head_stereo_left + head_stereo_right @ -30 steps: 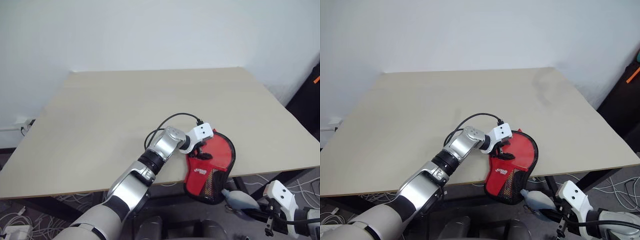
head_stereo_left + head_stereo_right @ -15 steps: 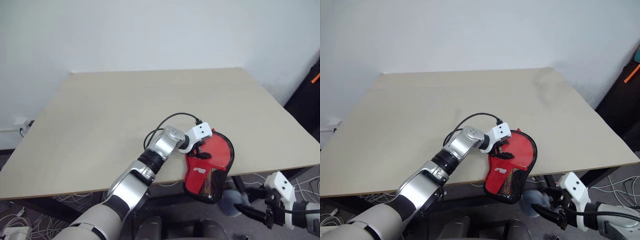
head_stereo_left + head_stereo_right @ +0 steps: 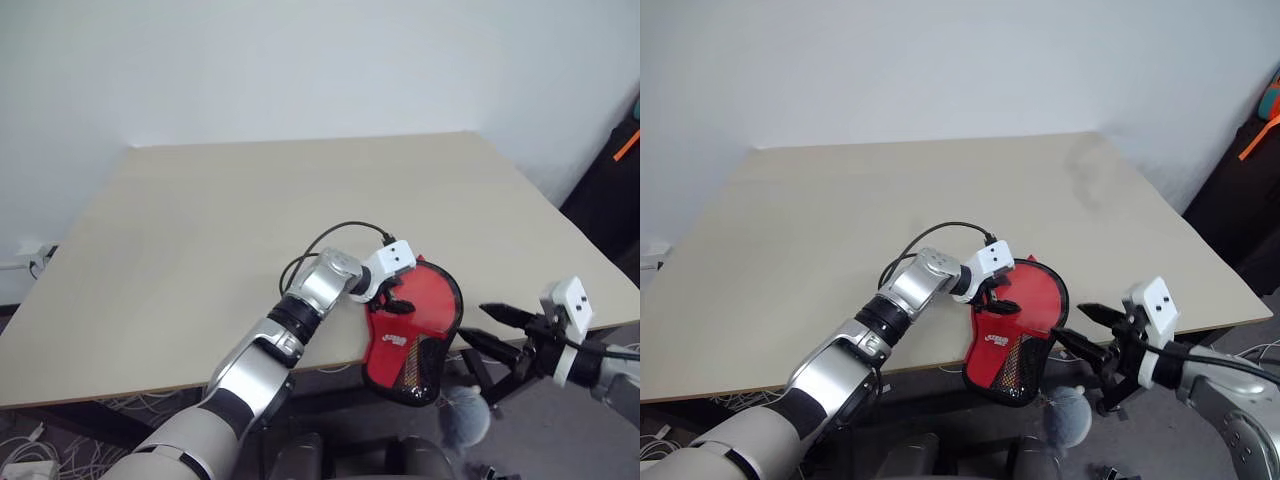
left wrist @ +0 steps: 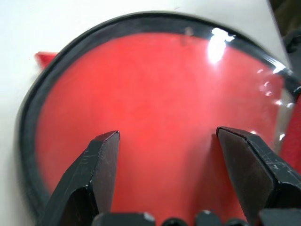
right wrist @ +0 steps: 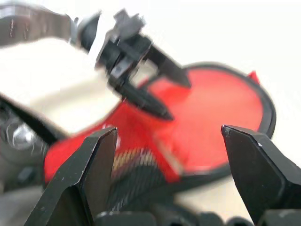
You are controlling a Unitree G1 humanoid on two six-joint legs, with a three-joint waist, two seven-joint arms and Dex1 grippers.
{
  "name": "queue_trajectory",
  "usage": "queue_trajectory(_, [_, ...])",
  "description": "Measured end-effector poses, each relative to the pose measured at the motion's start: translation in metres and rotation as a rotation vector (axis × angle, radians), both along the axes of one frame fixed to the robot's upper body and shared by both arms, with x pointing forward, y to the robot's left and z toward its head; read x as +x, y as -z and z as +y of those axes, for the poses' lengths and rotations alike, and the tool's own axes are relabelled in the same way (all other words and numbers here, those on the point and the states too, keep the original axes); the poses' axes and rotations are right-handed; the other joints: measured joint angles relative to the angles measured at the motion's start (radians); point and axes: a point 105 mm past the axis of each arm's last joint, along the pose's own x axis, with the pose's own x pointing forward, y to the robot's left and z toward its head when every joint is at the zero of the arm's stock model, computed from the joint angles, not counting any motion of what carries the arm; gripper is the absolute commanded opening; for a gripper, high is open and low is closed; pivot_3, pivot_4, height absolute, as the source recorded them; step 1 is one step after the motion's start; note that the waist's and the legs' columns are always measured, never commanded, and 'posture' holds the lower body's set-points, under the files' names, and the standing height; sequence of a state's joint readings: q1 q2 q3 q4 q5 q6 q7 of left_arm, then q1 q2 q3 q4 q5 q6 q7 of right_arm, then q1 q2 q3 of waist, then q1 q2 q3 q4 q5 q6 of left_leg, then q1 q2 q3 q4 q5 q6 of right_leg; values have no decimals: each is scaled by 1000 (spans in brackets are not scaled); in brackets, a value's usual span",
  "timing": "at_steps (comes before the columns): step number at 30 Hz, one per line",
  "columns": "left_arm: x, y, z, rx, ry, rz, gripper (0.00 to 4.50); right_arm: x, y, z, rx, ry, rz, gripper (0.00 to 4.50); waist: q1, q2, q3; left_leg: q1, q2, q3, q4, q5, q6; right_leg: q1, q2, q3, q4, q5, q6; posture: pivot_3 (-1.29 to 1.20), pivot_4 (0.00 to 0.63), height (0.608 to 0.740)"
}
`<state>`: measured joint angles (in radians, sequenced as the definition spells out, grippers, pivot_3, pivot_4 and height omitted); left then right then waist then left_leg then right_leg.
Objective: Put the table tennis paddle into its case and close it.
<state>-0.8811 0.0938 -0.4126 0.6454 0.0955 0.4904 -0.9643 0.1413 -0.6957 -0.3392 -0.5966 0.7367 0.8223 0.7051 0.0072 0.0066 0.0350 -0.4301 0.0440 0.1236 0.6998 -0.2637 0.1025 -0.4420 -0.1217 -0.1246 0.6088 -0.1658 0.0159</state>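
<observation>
The case, red with a black edge and a mesh end, lies at the table's front edge with its mesh end hanging over. My left gripper rests open on its round end, and the two fingers stand apart over the glossy red window. To the right of the case, at table-edge height, my right gripper is open and points at it, a short way off. The right wrist view shows the case ahead with the left gripper on it. The paddle is hidden.
The pale table stretches bare behind the case. A black bag with an orange strap stands at the far right. A blurred grey object shows below the table edge, under my right gripper.
My right gripper has opened and risen from below the table up towards the case. The grey object that was at its fingers is now blurred below it. The left gripper stays open on the case.
</observation>
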Motion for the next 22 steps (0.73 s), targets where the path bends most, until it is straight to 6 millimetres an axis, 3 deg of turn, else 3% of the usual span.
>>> queue_trajectory(6, [10,-36,45,-100,-24,-42,3491,15,-2,9,20,-35,17,3810,3,0,3,-1,-1,2,0,-2,0,-2,0,1,-1,0,1,0,0,724])
queue_trajectory(11, [-8,-56,95,-136,31,-64,3491,20,3,16,24,-91,58,3810,-1,0,3,-1,0,4,1,-3,-1,-2,0,3,-1,0,1,0,0,724])
queue_trajectory(15, [-23,-51,142,-32,18,-52,3491,20,13,22,31,-147,113,3810,-2,1,4,0,0,3,1,-3,-1,-1,0,2,0,0,0,0,0,724])
queue_trajectory(18, [-39,-34,175,21,-30,10,3491,18,18,26,4,-201,114,3810,-1,2,4,0,0,3,1,-3,-1,-1,0,3,0,0,0,0,0,724])
queue_trajectory(22, [-67,-15,194,54,-32,68,3491,23,20,23,-24,-196,92,3810,2,2,5,0,0,4,1,-3,-2,-2,-1,3,-1,0,0,0,0,724])
